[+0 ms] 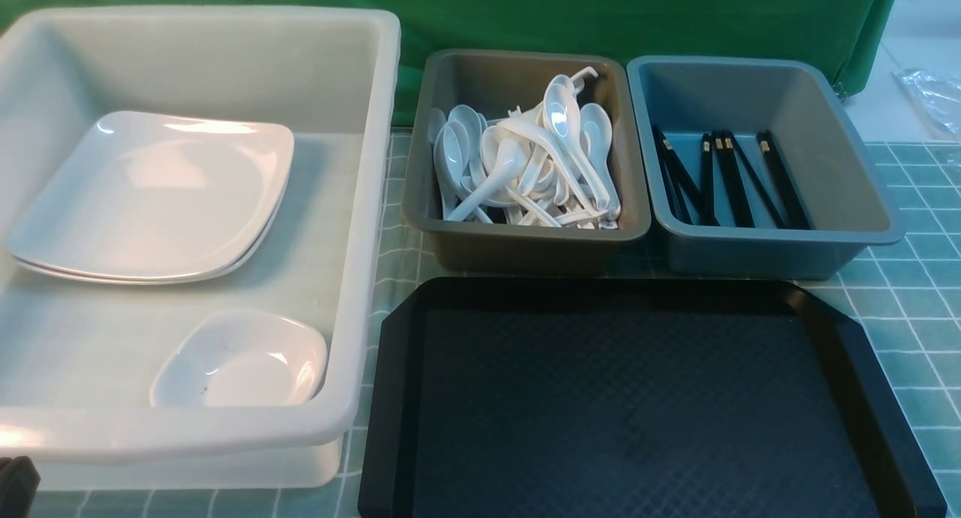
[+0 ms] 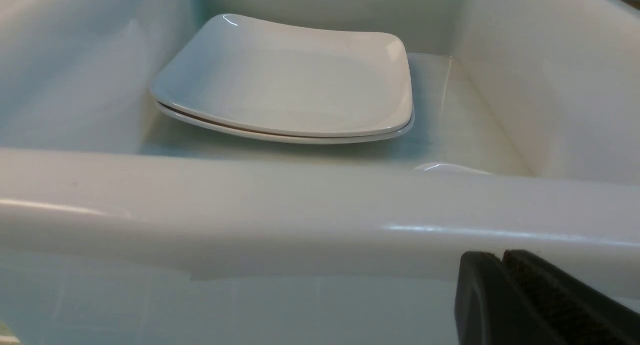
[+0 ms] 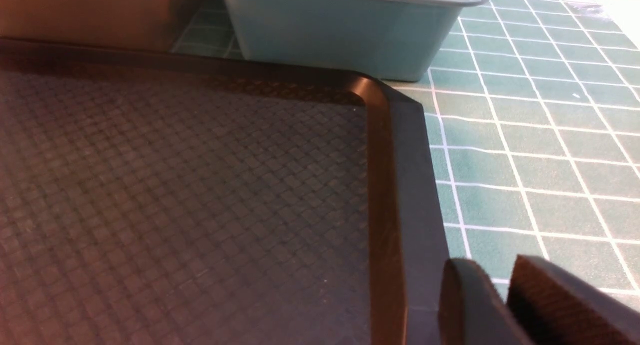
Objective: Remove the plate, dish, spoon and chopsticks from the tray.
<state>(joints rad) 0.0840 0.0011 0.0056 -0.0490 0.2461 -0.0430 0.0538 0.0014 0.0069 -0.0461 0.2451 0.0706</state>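
No readable text, brand, number or sign anywhere I look. Gold bands on black chopsticks in blue-grey tub too small for me to make out any lettering. No label legible to me on white bin, brown tub or black tray.

My left gripper is closed, its tip at eight o'clock from the front; my right gripper has its fingertips slightly apart.
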